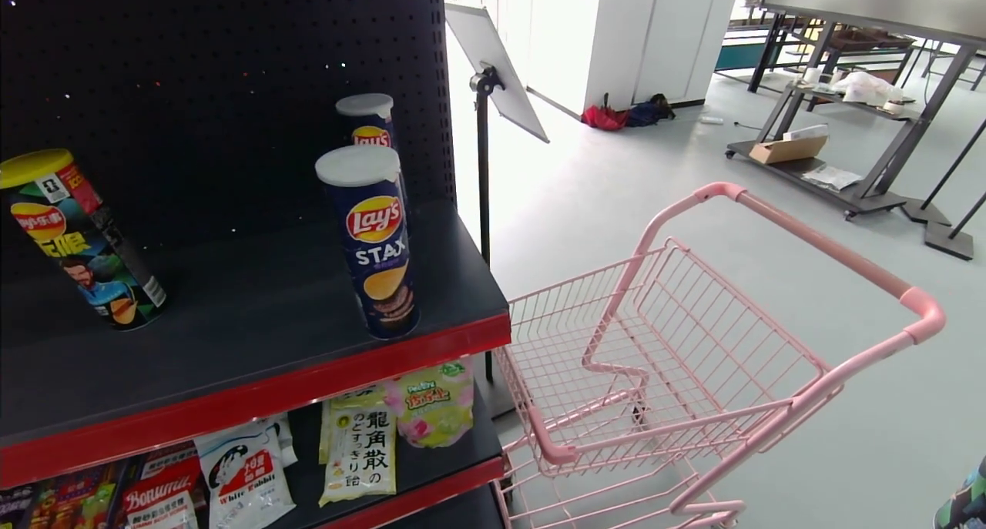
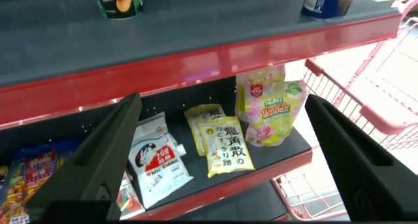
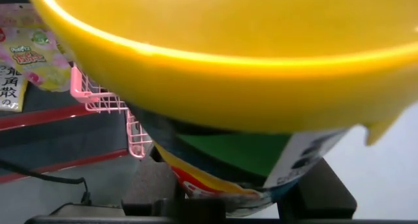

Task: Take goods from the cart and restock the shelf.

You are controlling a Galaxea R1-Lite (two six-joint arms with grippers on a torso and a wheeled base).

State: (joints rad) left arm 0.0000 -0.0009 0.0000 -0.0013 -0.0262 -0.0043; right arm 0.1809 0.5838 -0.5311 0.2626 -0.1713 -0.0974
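Right pincer: your right pincer (image 3: 235,201) is clamped on a yellow-lidded crisp can with a green, many-coloured body (image 3: 222,67). It grips the body below the lid, which I judge leaves the base free to be set down upright.
Held can, place: out to the right of the shelves, beyond the cart's basket and not yet up at the top shelf.
Left pincer: your left pincer (image 2: 223,101) has its fingers spread wide with nothing between them. It faces the lower shelf, so it is spare for steadying.
Top shelf: on the black shelf board with a red front edge (image 1: 254,313), two tall dark blue crisp cans with white lids stand upright one behind the other, front (image 1: 375,240) and rear (image 1: 368,121), labels facing the aisle. A matching yellow-lidded can (image 1: 77,240) stands well apart at your left.
Likely slot: the bare stretch between them, beside its match.
Lower shelf: two green-and-pink sweet pouches (image 2: 268,110), yellow paper sweet packets (image 2: 219,142) and a white plastic sweet bag (image 2: 153,162) lean back, faces out.
Cart: the pink wire shopping cart (image 1: 809,244) stands just beside the shelf end, within reach, and I make out no goods in its basket.
Counts: yellow-lidded cans, two, one of them held; blue cans, two; yellow packets, two; green-and-pink pouches, two; white bag, at least one.
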